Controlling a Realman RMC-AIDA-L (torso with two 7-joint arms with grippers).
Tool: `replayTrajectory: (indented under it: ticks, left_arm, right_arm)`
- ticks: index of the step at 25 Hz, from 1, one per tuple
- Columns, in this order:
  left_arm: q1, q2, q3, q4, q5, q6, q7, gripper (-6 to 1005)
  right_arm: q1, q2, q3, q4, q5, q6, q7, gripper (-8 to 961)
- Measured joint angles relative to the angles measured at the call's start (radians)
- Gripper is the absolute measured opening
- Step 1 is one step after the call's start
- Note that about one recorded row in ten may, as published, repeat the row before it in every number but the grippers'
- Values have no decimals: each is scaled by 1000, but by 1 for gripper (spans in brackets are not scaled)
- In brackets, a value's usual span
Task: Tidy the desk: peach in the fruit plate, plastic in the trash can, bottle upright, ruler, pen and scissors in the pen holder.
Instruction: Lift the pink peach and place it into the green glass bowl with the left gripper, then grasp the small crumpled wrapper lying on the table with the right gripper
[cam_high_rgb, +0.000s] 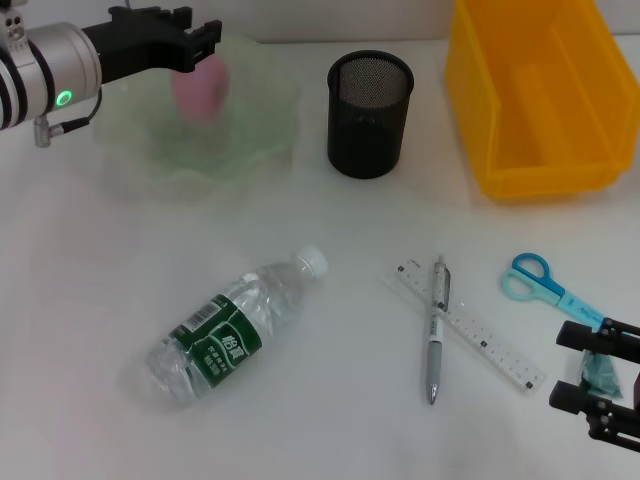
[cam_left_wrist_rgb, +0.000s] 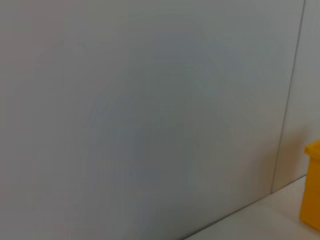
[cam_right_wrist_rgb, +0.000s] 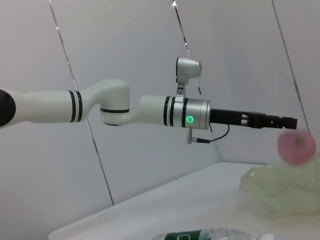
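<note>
White desk (cam_high_rgb: 90, 300), grey wall behind. My left gripper (cam_high_rgb: 205, 45) above fruit plate (cam_high_rgb: 150, 160), fingers parted; peach (cam_high_rgb: 202, 85) just below fingertips, free, dropping toward plate. My right gripper (cam_high_rgb: 600, 385) pinches plastic (cam_high_rgb: 603, 370); trash can (cam_high_rgb: 530, 90) straight ahead.

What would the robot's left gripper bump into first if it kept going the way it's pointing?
Probably the peach. The left gripper points sideways over the fruit plate, and the right wrist view shows the peach just past and slightly below its fingertips, so it might only graze it.
</note>
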Motion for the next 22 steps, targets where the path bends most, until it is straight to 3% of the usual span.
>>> replayTrajectory:
  ticks: [2, 7, 9, 10, 13, 15, 18, 22]
  left_arm:
    - [14, 0, -1, 5, -5, -3, 0, 413]
    - [49, 0, -6, 31, -12, 32, -3, 522]
    - [91, 1, -22, 74, -33, 162, 13, 566]
    - [91, 1, -22, 74, -33, 162, 13, 588]
    - [141, 9, -27, 105, -89, 396, 83, 653]
    - [162, 17, -28, 106, -100, 575, 137, 731]
    - [176, 28, -25, 85, -80, 716, 183, 848]
    - [178, 34, -25, 0, -23, 883, 256, 843]
  right_arm:
    - [1, 0, 0, 0, -1, 0, 0, 638]
    - [1, 1, 0, 0, -1, 0, 0, 638]
    - [1, 1, 0, 0, 1, 0, 0, 638]
    - [1, 1, 0, 0, 1, 0, 0, 638]
    - [3, 1, 1, 0, 3, -1, 3, 638]
    - [8, -2, 4, 0, 4, -1, 6, 638]
    - [18, -9, 9, -1, 6, -2, 17, 638]
    - [42, -24, 9, -30, 52, -7, 96, 638]
